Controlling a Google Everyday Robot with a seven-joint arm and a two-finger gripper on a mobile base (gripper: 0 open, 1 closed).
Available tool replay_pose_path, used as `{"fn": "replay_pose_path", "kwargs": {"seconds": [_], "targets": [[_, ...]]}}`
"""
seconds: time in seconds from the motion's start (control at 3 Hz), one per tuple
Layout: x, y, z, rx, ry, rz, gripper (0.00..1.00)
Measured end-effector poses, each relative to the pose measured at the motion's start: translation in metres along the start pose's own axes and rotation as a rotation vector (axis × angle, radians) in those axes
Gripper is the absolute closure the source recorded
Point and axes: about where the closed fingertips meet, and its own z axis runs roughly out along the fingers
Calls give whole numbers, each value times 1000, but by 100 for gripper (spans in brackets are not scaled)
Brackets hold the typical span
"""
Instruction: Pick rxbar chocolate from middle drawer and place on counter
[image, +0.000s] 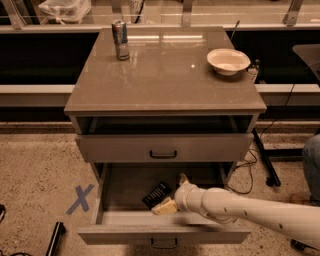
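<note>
The rxbar chocolate (156, 194), a flat black bar with white print, lies on the dark floor of the pulled-out middle drawer (165, 234). My gripper (172, 193) is down inside the drawer, just right of the bar. Its fingers are open, with one pale finger (163, 206) at the bar's near end and the other finger (183, 178) behind it. My pale arm comes in from the lower right, over the drawer's right side. The counter (165, 75) is the glossy grey-brown top above.
A slim silver can (119, 33) stands at the counter's back left and a pale bowl (228, 61) at the back right. The drawer above (163, 148) has a dark loop handle. A blue X (80, 198) marks the floor on the left. Cables and a stand leg (262, 160) are on the right.
</note>
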Motion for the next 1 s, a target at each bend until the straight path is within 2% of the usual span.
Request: {"fn": "replay_pose_path", "kwargs": {"seconds": [0.33, 0.67, 1.0], "targets": [[17, -1, 23, -3, 48, 24, 0], [25, 11, 47, -15, 84, 24, 0], [25, 27, 80, -66, 61, 13, 0]]}}
